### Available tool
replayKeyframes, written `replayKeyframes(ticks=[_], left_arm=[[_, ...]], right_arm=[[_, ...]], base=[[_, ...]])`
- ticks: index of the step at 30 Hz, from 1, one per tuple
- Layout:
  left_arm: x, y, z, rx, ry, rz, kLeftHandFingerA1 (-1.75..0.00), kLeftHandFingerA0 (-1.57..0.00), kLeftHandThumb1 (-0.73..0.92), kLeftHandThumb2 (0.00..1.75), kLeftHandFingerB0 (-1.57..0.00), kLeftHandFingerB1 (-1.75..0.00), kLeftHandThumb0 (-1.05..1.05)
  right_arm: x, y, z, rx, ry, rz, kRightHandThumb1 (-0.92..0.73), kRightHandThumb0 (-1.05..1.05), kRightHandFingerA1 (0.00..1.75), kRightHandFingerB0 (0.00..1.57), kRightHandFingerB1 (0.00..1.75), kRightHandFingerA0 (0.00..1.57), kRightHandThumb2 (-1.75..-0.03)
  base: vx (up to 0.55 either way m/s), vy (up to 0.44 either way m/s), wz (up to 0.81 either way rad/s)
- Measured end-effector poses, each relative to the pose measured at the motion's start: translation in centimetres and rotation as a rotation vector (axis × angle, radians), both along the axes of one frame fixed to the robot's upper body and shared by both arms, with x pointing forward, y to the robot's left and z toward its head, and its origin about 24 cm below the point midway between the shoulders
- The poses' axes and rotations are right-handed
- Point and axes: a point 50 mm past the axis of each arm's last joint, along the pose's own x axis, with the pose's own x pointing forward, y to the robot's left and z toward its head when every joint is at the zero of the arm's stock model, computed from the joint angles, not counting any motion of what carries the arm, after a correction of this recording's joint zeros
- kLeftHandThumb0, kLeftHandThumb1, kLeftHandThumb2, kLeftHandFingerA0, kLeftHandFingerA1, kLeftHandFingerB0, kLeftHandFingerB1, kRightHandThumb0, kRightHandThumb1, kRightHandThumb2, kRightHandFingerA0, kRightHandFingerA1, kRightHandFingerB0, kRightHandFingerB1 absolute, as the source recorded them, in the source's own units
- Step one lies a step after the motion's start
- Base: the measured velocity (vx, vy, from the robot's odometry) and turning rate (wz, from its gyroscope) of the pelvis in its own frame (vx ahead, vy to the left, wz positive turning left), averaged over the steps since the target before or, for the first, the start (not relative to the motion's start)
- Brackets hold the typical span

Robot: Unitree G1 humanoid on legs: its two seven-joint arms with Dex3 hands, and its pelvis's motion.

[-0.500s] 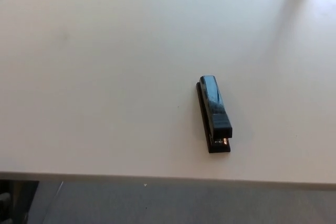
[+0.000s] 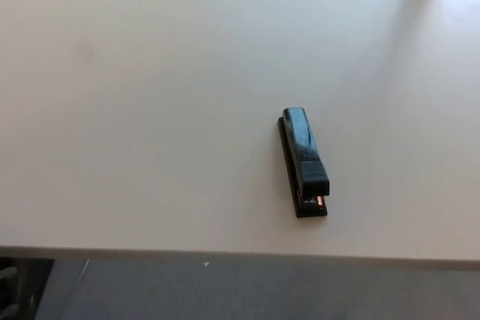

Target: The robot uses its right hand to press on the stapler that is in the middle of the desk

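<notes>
The desk (image 2: 150,95) is the biggest thing here. It is pale, flat and wide, and it fills almost the whole view. Its near edge runs across the bottom, and past that edge you can see a strip of grey floor (image 2: 247,290).

The stapler (image 2: 304,161) is small and black. It lies flat on the desk, a bit to the right of the middle and close to the near edge. Its long side points from near to far, tilted just a little. The top arm looks up and not pressed down, so the pressing is not done yet. Lying flat like this is good, because a push from above should go straight down onto it.

Nothing else sits on the desk near the stapler. Nothing stands in the way of a reach from the right side.

Neither of the robot's hands shows in the view, so I cannot tell if they are open or closed.
</notes>
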Motion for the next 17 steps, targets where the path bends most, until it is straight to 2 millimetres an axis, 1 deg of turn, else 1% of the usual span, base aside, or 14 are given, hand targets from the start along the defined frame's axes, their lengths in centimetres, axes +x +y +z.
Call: replayKeyframes(ticks=[1, 2, 4, 5, 7, 8, 9, 10, 11, 12, 13, 14, 17], left_arm=[[0.1, 0.0, 0.0, 0.0, -0.002, 0.0, -0.39, -0.02, 0.77, 1.04, -0.1, -0.32, -0.66], [0.2, 0.0, 0.1, -0.001, -0.001, 0.001, -0.38, 0.0, 0.78, 1.04, -0.11, -0.3, -0.68], [0.5, 0.0, 0.2, -0.004, -0.005, 0.001, -0.38, 0.0, 0.79, 1.05, -0.11, -0.29, -0.69], [0.6, 0.0, 0.2, -0.005, -0.004, 0.002, -0.32, -0.12, 0.92, 0.76, -0.09, -0.21, -0.65], [0.5, 0.2, 0.3, -0.004, 0.004, 0.008, -0.32, -0.11, 0.92, 0.76, -0.09, -0.21, -0.64], [0.5, 0.3, 0.3, -0.003, 0.006, 0.011, -0.32, -0.11, 0.92, 0.79, -0.07, -0.19, -0.68], [0.5, 0.4, 0.4, -0.004, 0.007, 0.013, -0.39, -0.02, 0.8, 1.06, -0.09, -0.31, -0.65], [0.6, 0.4, 0.4, -0.004, 0.009, 0.014, -0.33, -0.13, 0.92, 0.77, -0.07, -0.22, -0.63], [0.7, 0.4, 0.4, -0.005, 0.01, 0.014, -0.42, -0.05, 0.79, 1.06, -0.05, -0.33, -0.63], [0.9, 0.4, 0.5, -0.007, 0.01, 0.013, -0.32, -0.12, 0.92, 0.77, -0.04, -0.22, -0.58], [1.0, 0.4, 0.5, -0.007, 0.009, 0.012, -0.39, -0.02, 0.8, 1.06, -0.09, -0.3, -0.65], [1.1, 0.3, 0.6, -0.008, 0.009, 0.01, -0.37, -0.03, 0.81, 1.06, -0.08, -0.29, -0.66], [1.1, 0.3, 0.5, -0.01, 0.018, 0.009, -0.37, 0.0, 0.81, 1.06, -0.11, -0.29, -0.67]], right_arm=[[1.3, 1.1, -0.2, 0.038, -0.018, 0.012, -0.81, -1.04, 0.07, 0.0, 0.0, 0.0, -1.12], [2.5, 2.5, -0.5, 0.084, -0.032, 0.025, -0.78, -1.05, 0.07, 0.0, 0.0, 0.0, -1.11], [3.8, 4.7, -1.1, 0.15, -0.045, 0.045, -0.78, -1.05, 0.07, 0.0, 0.0, 0.0, -1.12], [4.1, 5.6, -1.4, 0.176, -0.046, 0.054, -0.79, -1.05, 0.08, 0.0, 0.0, 0.0, -1.13], [4.4, 6.7, -1.8, 0.205, -0.043, 0.063, -0.81, -1.05, 0.09, 0.0, 0.0, 0.0, -1.14], [4.4, 7.1, -2.0, 0.212, -0.041, 0.068, -0.83, -1.05, 0.08, 0.0, 0.0, 0.0, -1.15], [4.4, 7.3, -2.1, 0.216, -0.041, 0.073, -0.83, -1.05, 0.07, 0.0, 0.0, 0.0, -1.15], [4.4, 7.6, -2.1, 0.22, -0.043, 0.078, -0.82, -1.05, 0.06, 0.0, 0.0, 0.0, -1.15], [4.5, 7.7, -2.2, 0.222, -0.044, 0.081, -0.84, -1.05, 0.07, 0.0, 0.0, 0.0, -1.15], [4.5, 7.8, -2.2, 0.222, -0.05, 0.085, -0.84, -1.05, 0.06, 0.0, 0.0, 0.0, -1.16], [4.5, 7.8, -2.2, 0.221, -0.052, 0.089, -0.84, -1.05, 0.04, 0.0, 0.0, 0.0, -1.16], [4.6, 7.9, -2.2, 0.219, -0.055, 0.099, -0.84, -1.05, 0.04, 0.0, 0.0, 0.0, -1.15], [4.4, 8.2, -2.4, 0.216, -0.058, 0.12, -0.84, -1.05, 0.05, 0.0, 0.01, 0.0, -1.15]], base=[[0.0, 0.0, 0.0], [0.0, 0.0, 0.0], [0.0, 0.0, 0.0], [0.0, 0.0, 0.0], [0.0, 0.0, 0.0], [0.0, 0.0, 0.0], [0.0, 0.0, 0.0], [0.0, 0.0, 0.0], [0.0, 0.0, 0.0], [0.0, 0.0, 0.0], [0.0, 0.0, 0.0], [0.0, 0.0, 0.0], [0.0, 0.0, 0.0]])
